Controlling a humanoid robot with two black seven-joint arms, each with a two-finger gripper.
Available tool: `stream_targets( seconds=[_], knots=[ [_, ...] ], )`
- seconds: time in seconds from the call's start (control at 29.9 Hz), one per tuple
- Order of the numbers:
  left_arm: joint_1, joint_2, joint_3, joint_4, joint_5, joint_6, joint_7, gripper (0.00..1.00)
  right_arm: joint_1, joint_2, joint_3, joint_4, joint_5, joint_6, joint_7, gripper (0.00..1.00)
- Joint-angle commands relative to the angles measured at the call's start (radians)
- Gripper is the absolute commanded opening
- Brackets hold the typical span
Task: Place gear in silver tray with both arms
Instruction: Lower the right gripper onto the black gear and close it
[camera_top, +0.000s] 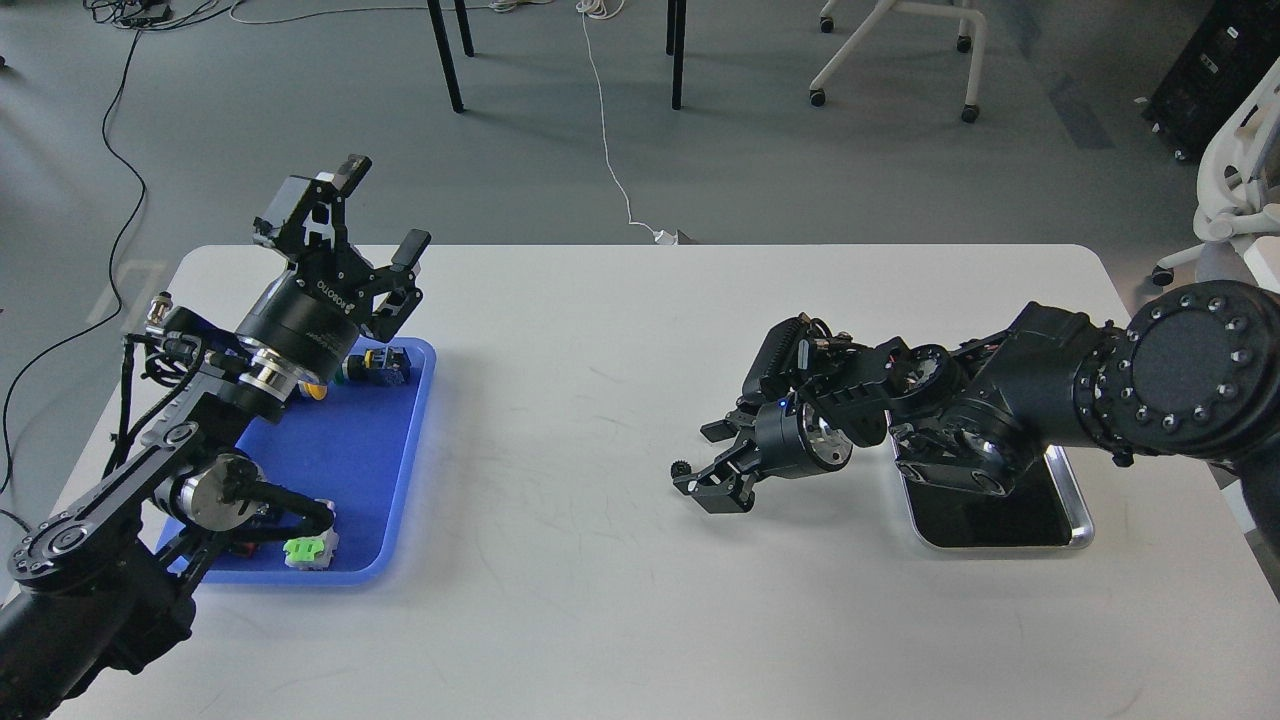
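Observation:
The silver tray (1070, 525) lies on the white table at the right, and my right arm covers most of it. My right gripper (699, 462) hangs low over the table's middle, left of the tray, pointing left with its fingers apart. A small dark round piece (680, 467) shows at its lower fingertip; I cannot tell if it is the gear or if it is held. My left gripper (381, 210) is raised above the far edge of the blue tray, open and empty.
The blue plastic tray (400, 480) at the left holds small parts: a green one (305, 550) at its front, and a dark blue and a yellow one (385, 365) at its back. My left arm crosses over it. Chair and table legs stand on the floor beyond.

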Motion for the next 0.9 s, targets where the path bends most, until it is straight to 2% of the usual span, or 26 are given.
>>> stream_targets(
  seconds=[0.0, 0.2, 0.5, 0.87],
  knots=[
    [0.003, 0.0, -0.001, 0.0, 0.0, -0.001, 0.0, 0.98, -0.004, 0.0, 0.001, 0.0, 0.018, -0.012, 0.0, 0.72],
    [0.003, 0.0, -0.003, 0.0, 0.0, -0.001, 0.0, 0.98, -0.004, 0.0, -0.001, 0.001, 0.019, -0.024, 0.0, 0.71],
    [0.003, 0.0, -0.003, 0.0, 0.0, -0.001, 0.0, 0.98, -0.006, 0.0, 0.001, 0.006, 0.019, -0.052, 0.0, 0.59],
    [0.006, 0.0, -0.005, 0.0, 0.0, 0.001, 0.0, 0.98, -0.032, 0.0, 0.001, 0.009, 0.018, -0.095, 0.0, 0.59]
  ],
)
